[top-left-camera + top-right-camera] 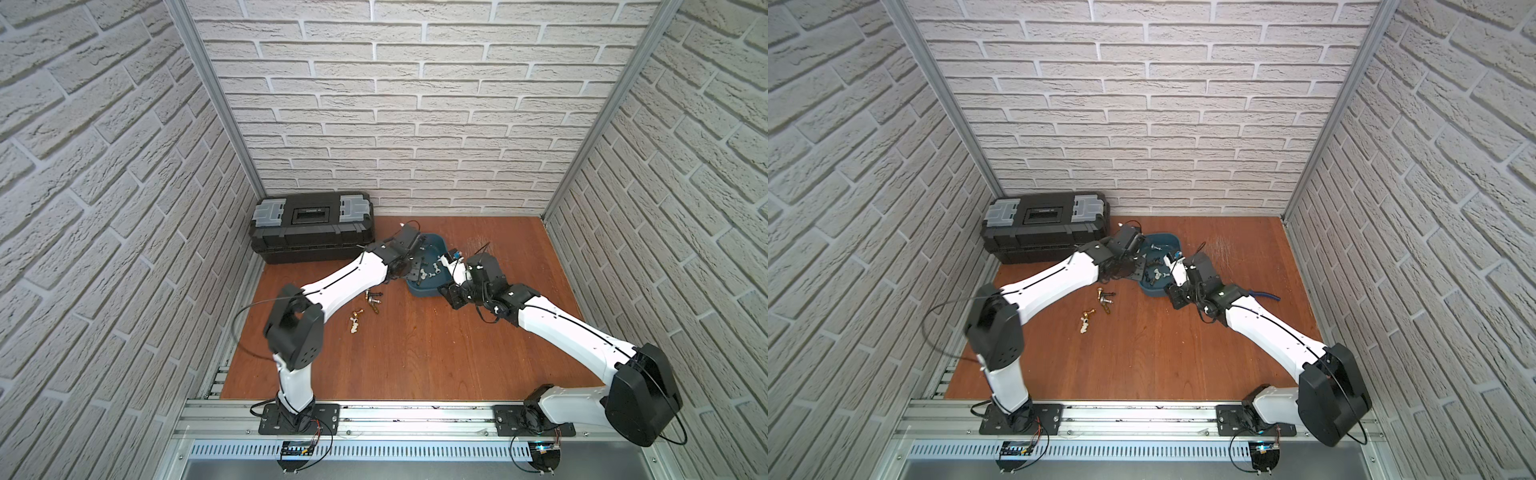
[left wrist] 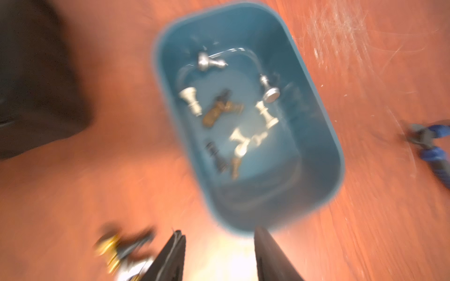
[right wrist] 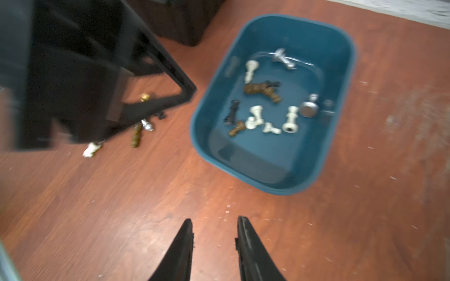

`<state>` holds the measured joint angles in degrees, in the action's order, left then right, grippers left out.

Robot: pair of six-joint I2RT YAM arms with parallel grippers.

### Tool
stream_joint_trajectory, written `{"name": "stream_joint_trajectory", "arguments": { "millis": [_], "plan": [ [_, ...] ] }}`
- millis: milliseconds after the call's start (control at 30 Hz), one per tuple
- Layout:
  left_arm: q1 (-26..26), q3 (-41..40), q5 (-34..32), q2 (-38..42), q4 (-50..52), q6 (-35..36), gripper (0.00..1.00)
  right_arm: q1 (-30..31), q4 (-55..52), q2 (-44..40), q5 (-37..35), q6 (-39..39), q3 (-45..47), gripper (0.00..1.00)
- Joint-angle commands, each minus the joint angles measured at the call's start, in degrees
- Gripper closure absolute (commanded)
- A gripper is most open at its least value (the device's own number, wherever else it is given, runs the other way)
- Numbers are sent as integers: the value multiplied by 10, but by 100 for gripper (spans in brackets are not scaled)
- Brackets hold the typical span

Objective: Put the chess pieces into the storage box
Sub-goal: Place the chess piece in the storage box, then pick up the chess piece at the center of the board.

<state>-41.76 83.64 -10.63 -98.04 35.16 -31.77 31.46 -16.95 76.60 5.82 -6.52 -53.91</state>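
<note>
The teal storage box [image 1: 437, 242] [image 1: 1163, 238] sits mid-table behind both arms. Several chess pieces lie in it: white [image 3: 291, 119], black [image 3: 232, 113], brass [image 3: 261, 90] and silver [image 2: 207, 62]. More chess pieces lie loose on the wood to its left, among them brass and silver ones [image 1: 372, 300] [image 1: 1105, 297] and a white one [image 1: 354, 328] [image 3: 91, 149]. My left gripper [image 2: 219, 233] is open and empty, its fingertips just off the box's short end. My right gripper [image 3: 214, 219] is also open and empty, over bare wood near the box's front corner.
A black toolbox [image 1: 311, 226] [image 1: 1044, 226] with grey latches stands at the back left against the wall. Blue-handled pliers [image 2: 431, 148] [image 1: 1268, 296] lie right of the box, behind my right arm. Brick walls close in three sides. Both wrist views are blurred.
</note>
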Motion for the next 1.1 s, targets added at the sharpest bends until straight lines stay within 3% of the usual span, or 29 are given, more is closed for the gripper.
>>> {"name": "stream_joint_trajectory", "arguments": {
  "millis": [0, 233, 400, 1067],
  "plan": [
    [7, -107, -47, 97, 23, -46, 49, 44, 14, 24, -9, -3, -32, 65],
    [67, -351, -27, 296, 25, -127, 48, 113, 5, 147, -1, -3, -128, 65],
    [118, -427, 5, 368, -4, -132, 46, 146, 0, 213, 10, 3, -181, 64],
    [138, -476, 54, 293, -88, -133, 47, 167, -52, 373, 29, 23, -287, 62]
  ]
}}
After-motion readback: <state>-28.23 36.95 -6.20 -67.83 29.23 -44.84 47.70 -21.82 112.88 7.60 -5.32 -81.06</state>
